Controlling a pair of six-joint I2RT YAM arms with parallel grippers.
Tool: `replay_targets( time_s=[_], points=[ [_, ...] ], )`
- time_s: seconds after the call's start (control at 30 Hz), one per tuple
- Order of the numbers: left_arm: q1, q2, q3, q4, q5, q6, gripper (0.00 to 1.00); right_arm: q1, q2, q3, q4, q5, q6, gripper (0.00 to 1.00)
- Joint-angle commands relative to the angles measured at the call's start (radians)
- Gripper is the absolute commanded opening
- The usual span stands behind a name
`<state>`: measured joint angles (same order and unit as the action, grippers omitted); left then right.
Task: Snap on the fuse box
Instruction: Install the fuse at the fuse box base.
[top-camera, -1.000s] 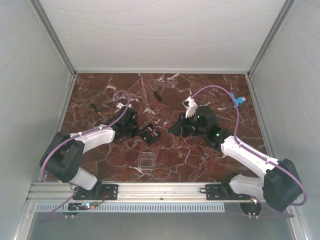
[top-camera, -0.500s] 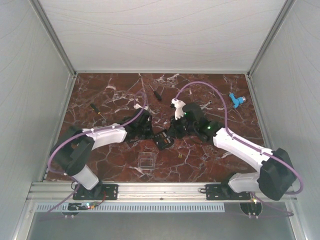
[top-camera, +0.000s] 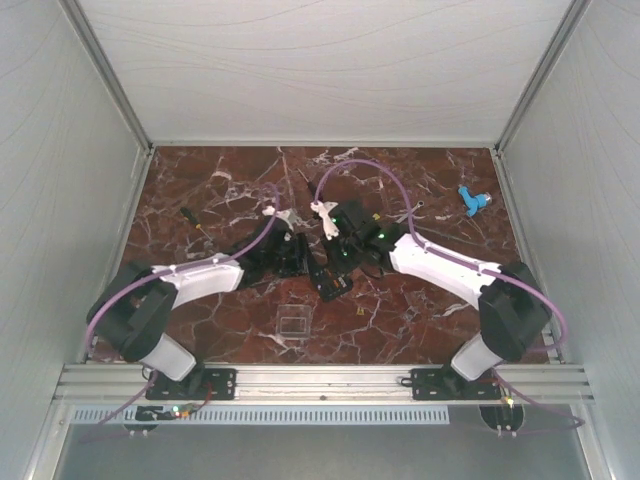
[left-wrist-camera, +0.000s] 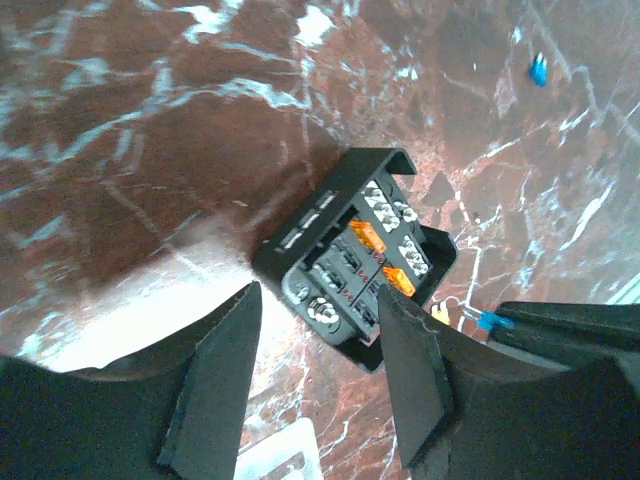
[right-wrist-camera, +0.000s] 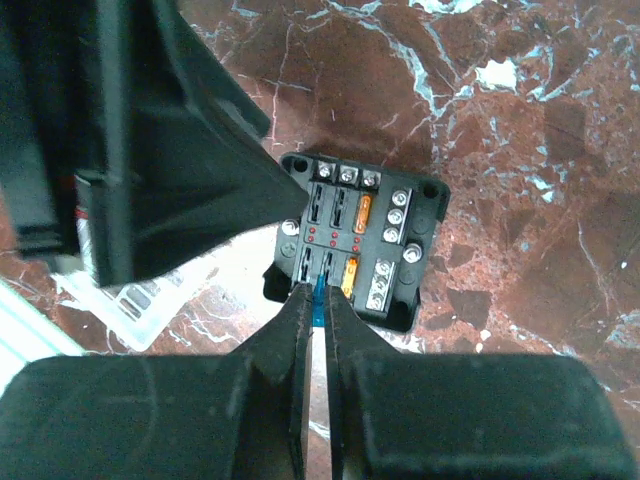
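The fuse box (top-camera: 328, 281) is a small black square lying on the marble, with two orange fuses in its slotted face (right-wrist-camera: 355, 240). My left gripper (left-wrist-camera: 318, 300) is open and holds nothing. The fuse box (left-wrist-camera: 355, 255) lies just beyond its fingertips, untouched. My right gripper (right-wrist-camera: 318, 295) is shut on a small blue fuse (right-wrist-camera: 319, 302), and its tips are still in the air above the box. From above, the left gripper (top-camera: 298, 256) and the right gripper (top-camera: 336, 262) meet over the box.
A clear square lid (top-camera: 292, 322) lies on the table nearer the bases, below the left fingers (left-wrist-camera: 285, 455). Screwdrivers (top-camera: 190, 218) (top-camera: 315, 186) and a blue part (top-camera: 470, 200) lie farther back. A tiny yellow piece (top-camera: 360, 313) lies right of the lid.
My left gripper carried the fuse box rightward, then opened and let it go. My right arm swung left with the blue fuse until its tips were above the box.
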<state>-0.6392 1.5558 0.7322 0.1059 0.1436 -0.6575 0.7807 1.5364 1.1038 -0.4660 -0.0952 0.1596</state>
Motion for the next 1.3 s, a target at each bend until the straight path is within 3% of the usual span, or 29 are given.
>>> replay_targets(
  time_s=[0.0,0.2,0.43,0.6,1.27],
  points=[
    [0.108,-0.088,-0.102,0.164,0.162,-0.083,0.52,0.035,0.071,0.09,-0.079,0.067,-0.041,0.0],
    [0.21,-0.109,-0.186,0.259,0.32,-0.151,0.56,0.061,0.181,0.191,-0.152,0.12,-0.06,0.0],
    [0.235,-0.035,-0.22,0.405,0.445,-0.228,0.58,0.08,0.257,0.25,-0.181,0.136,-0.063,0.0],
    [0.24,0.063,-0.22,0.512,0.53,-0.28,0.53,0.086,0.301,0.278,-0.189,0.149,-0.056,0.0],
    [0.24,0.231,-0.206,0.609,0.553,-0.315,0.37,0.092,0.374,0.314,-0.198,0.178,-0.011,0.0]
  ],
)
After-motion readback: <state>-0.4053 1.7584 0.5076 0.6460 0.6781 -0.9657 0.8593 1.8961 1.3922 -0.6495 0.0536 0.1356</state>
